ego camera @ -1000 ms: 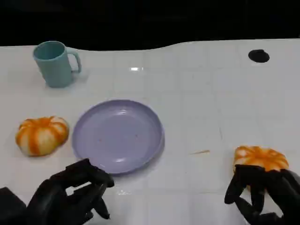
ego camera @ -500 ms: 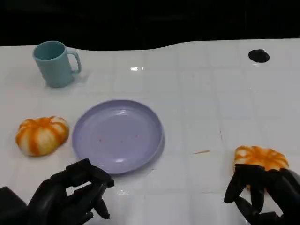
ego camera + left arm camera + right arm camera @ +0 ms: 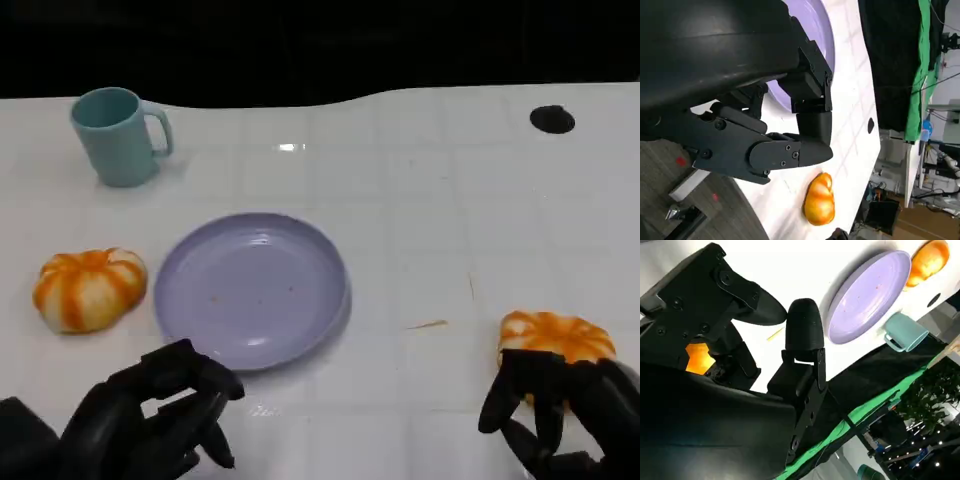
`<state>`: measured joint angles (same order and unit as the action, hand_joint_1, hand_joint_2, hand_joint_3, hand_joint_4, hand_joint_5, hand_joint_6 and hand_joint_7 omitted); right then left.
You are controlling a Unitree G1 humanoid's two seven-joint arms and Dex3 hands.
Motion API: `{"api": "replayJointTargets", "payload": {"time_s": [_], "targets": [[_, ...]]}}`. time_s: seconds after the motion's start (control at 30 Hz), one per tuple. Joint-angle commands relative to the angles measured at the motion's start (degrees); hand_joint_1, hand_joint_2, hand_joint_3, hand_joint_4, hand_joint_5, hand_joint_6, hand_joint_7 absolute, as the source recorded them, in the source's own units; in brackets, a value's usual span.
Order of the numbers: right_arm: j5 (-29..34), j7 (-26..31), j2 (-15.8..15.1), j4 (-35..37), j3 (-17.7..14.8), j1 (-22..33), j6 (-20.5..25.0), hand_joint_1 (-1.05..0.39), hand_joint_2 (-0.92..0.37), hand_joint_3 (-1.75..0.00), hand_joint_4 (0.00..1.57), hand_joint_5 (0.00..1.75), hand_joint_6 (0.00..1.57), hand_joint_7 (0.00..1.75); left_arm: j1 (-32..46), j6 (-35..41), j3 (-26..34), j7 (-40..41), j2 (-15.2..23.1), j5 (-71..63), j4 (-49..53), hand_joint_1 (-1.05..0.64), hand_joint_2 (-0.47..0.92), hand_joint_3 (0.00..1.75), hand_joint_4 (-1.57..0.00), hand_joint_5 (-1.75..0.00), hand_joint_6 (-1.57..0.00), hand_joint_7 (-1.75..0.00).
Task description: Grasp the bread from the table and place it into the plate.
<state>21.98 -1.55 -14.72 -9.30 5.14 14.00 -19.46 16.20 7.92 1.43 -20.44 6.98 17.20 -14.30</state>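
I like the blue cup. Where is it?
In the head view, the cup stands upright at the table's far left, beyond the purple plate and the left bread.

My right hand [image 3: 560, 415] is covering the near edge of the right bun [image 3: 556, 336], and the picture's lower right corner is cutting that hand off, so I am not able to tell whether my fingers are touching the bun. The bottom edge is cropping my left hand [image 3: 150, 415] too. In my left wrist view, my own hand is hiding most of the plate [image 3: 820, 25]. In my right wrist view, my fingers are screening all but a sliver of that bun.
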Motion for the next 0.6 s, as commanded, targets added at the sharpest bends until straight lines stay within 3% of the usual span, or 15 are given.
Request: {"api": "replayJointTargets", "payload": {"time_s": [0.03,0.2,0.37,0.5,0.6], "targets": [[-1.1,0.4,0.1,0.0,-0.3,-0.1,-0.5,-0.07,-0.28,-1.32,0.93,1.72,0.89,1.18,0.1,-0.4,0.6,-0.2,0.6,0.4,-0.1,-0.47,0.92,0.41,-0.72,-1.61,-0.71,-1.24],[-0.4,1.6,0.5,-0.2,-0.5,-0.2,-1.2,-0.06,-0.25,-1.30,0.90,1.58,0.89,1.03,0.0,-0.5,0.7,-0.3,0.7,0.3,0.2,-0.46,0.92,0.41,-0.72,-1.62,-0.71,-1.24],[3.1,3.4,0.0,-2.0,-0.7,0.1,-1.6,-0.10,-0.21,-1.22,0.81,1.30,0.84,0.82,0.3,-0.1,0.7,0.1,0.6,0.0,-0.1,-0.47,0.92,0.40,-0.73,-1.60,-0.72,-1.23],[6.9,2.0,-1.3,-5.3,-0.8,0.5,1.1,-0.15,-0.20,-1.18,0.68,1.22,0.76,0.69,0.4,-0.2,0.6,0.4,0.8,-0.7,-0.3,-0.48,0.92,0.40,-0.73,-1.60,-0.73,-1.24],[10.6,0.8,-3.0,-7.9,-0.8,0.7,3.0,-0.13,-0.22,-1.06,0.60,0.96,0.73,0.45,0.4,0.1,0.7,0.3,0.6,-0.3,-0.4,-0.47,0.92,0.41,-0.73,-1.60,-0.72,-1.23]]}}
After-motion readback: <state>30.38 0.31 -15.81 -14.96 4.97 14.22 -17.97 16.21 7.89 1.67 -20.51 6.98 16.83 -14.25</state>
